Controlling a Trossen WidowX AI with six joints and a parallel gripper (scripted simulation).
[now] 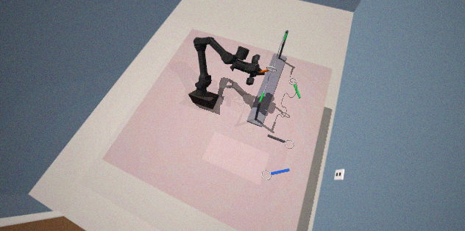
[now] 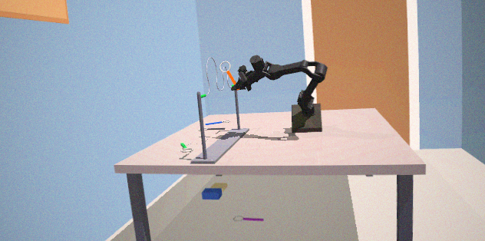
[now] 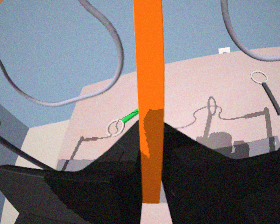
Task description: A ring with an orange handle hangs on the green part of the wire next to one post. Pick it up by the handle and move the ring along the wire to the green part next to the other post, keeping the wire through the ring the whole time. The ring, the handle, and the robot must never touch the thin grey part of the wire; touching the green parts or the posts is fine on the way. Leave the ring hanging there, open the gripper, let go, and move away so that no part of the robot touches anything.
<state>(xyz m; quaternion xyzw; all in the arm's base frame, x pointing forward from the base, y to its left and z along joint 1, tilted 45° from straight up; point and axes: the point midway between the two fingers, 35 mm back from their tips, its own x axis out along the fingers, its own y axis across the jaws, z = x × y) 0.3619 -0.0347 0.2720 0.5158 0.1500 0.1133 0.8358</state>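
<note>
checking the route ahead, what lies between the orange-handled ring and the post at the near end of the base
In the exterior view, only looping grey wire runs from the ring to the green end on that post.
</note>
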